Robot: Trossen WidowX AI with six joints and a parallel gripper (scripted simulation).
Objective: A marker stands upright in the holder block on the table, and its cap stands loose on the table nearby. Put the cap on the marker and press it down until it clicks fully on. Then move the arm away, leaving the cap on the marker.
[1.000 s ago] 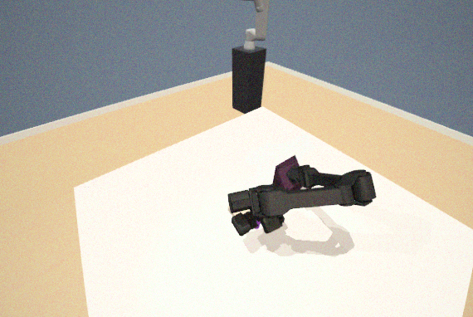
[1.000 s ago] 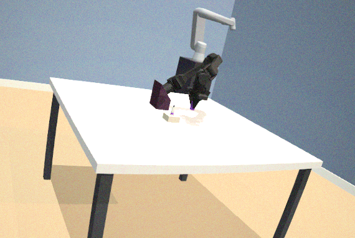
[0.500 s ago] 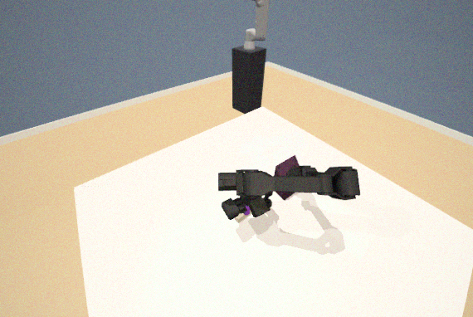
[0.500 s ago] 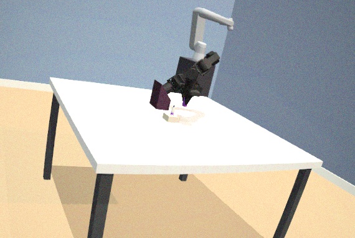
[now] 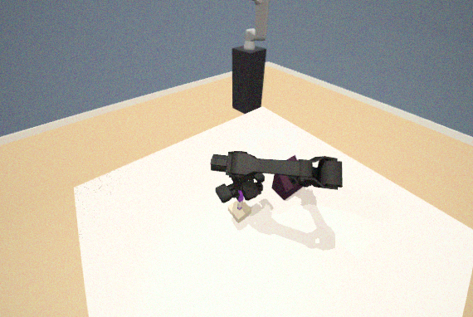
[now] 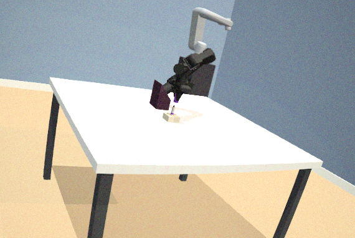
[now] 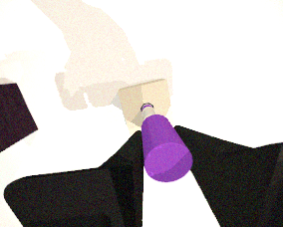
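My gripper [image 5: 240, 192] [image 6: 177, 99] [image 7: 157, 132] is shut on the purple cap [image 5: 241, 196] [image 6: 175, 98] [image 7: 166, 159], which sits between the fingertips. The pale marker [image 5: 240, 205] [image 6: 173, 110] [image 7: 148, 113] stands upright, with its dark tip up, in the beige holder block [image 5: 239, 214] [image 6: 170, 118] [image 7: 160, 95]. In the exterior view the cap is above the marker tip, with a gap between them. In the wrist view the cap covers the upper part of the marker, so the tip is hidden there.
A dark maroon block [image 5: 285, 188] [image 6: 159, 99] [image 7: 15, 115] stands on the white table [image 5: 166, 262] [image 6: 193, 147] near the holder block, close to my arm. A grey arm [image 5: 261, 17] [image 6: 197, 30] on a black pedestal [image 5: 247, 80] [image 6: 203, 80] stands beyond the table.
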